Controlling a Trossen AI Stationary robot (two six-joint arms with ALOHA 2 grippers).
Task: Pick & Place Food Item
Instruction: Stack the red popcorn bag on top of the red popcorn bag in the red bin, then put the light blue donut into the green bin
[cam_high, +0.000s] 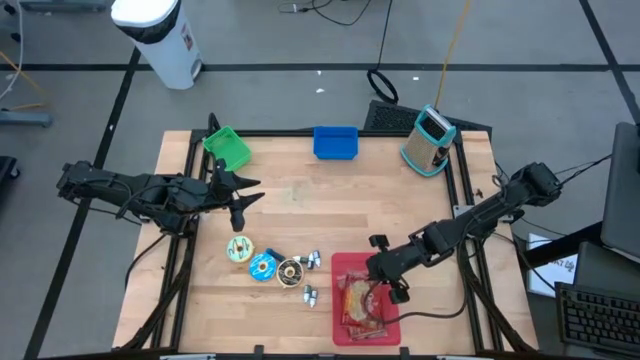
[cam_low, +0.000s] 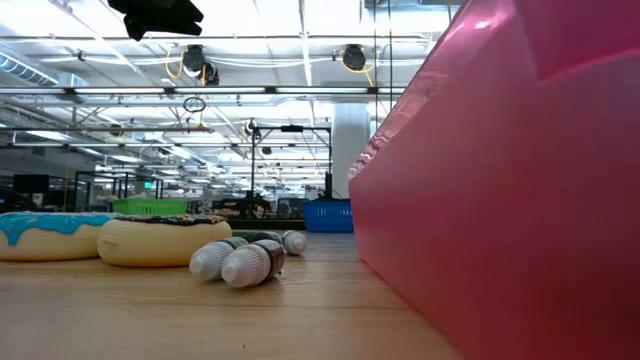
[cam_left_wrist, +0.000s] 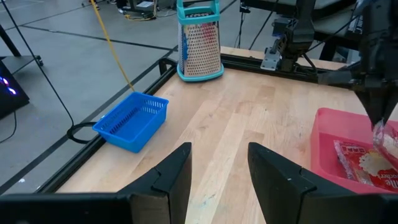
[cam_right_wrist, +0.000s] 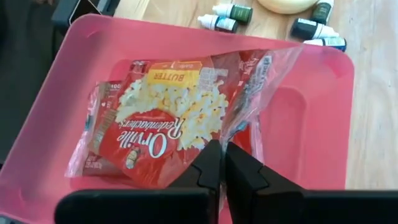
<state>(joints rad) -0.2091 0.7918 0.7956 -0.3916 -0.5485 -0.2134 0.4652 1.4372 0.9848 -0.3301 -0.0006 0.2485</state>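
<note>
A red popcorn bag (cam_right_wrist: 161, 124) in clear wrap lies inside the pink tray (cam_high: 340, 265) near the table's front edge. My right gripper (cam_right_wrist: 221, 149) stands over the tray, slanting down, shut on the bag's clear wrap. My left gripper (cam_high: 240, 200) hovers open over the table's left half, with nothing between its fingers (cam_left_wrist: 180, 171). My right gripper pinches an edge of the bag's clear wrap (cam_right_wrist: 239, 127) between its two fingertips, coming slanting down from the table's right side. The wrap is drawn up toward the fingers in a taut fold, while the bag's red body rests on the tray floor.
Toy donuts (cam_high: 252, 260) and several small bottles (cam_high: 310, 275) lie left of the tray. A green basket (cam_high: 227, 146), a blue basket (cam_high: 335, 142) and a teal grater (cam_high: 430, 140) stand along the far edge. Bare wood lies in the table's middle.
</note>
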